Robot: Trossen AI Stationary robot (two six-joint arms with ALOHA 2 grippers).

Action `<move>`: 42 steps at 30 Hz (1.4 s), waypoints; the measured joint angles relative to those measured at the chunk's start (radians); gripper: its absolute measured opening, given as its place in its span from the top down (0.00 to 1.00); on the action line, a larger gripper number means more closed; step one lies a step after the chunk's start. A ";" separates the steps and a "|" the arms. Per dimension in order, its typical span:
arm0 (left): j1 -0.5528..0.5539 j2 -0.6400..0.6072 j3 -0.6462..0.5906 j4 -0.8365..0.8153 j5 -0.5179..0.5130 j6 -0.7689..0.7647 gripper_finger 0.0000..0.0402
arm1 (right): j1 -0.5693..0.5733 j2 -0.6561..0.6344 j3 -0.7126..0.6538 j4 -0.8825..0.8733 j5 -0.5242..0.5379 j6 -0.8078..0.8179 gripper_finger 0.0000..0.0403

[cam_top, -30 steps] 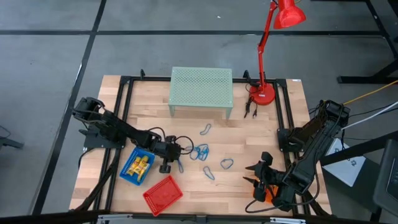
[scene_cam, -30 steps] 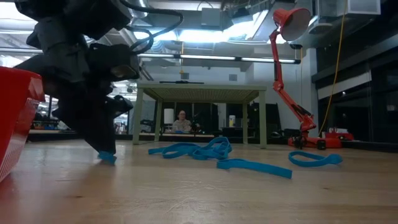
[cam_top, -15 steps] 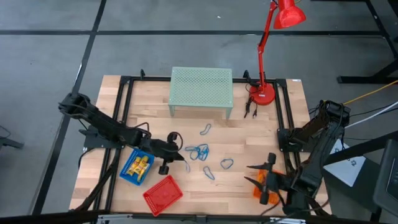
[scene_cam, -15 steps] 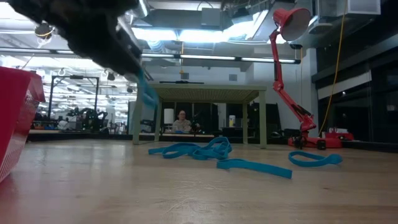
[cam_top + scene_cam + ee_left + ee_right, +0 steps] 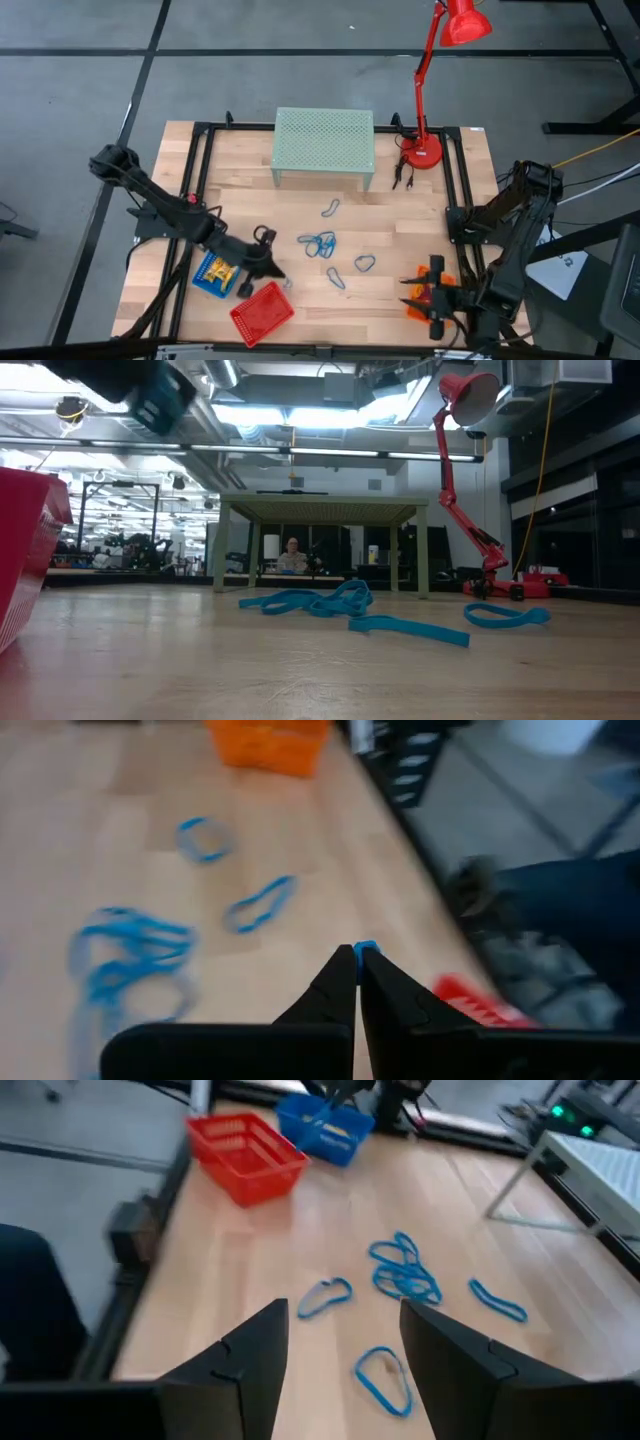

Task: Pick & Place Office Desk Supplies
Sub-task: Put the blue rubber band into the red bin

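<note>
Between left pincer [image 5: 356, 952] tips, blue rubber band

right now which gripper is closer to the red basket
Left. The left gripper hangs just beside the red basket, near its far corner, shut on a small blue piece. The right gripper waits open across the table, by the orange basket.
</note>
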 joint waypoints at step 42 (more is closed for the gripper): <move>-0.202 0.126 0.002 0.122 -0.131 -0.184 0.99 | 0.086 -0.137 -0.078 0.869 -0.220 -0.812 0.52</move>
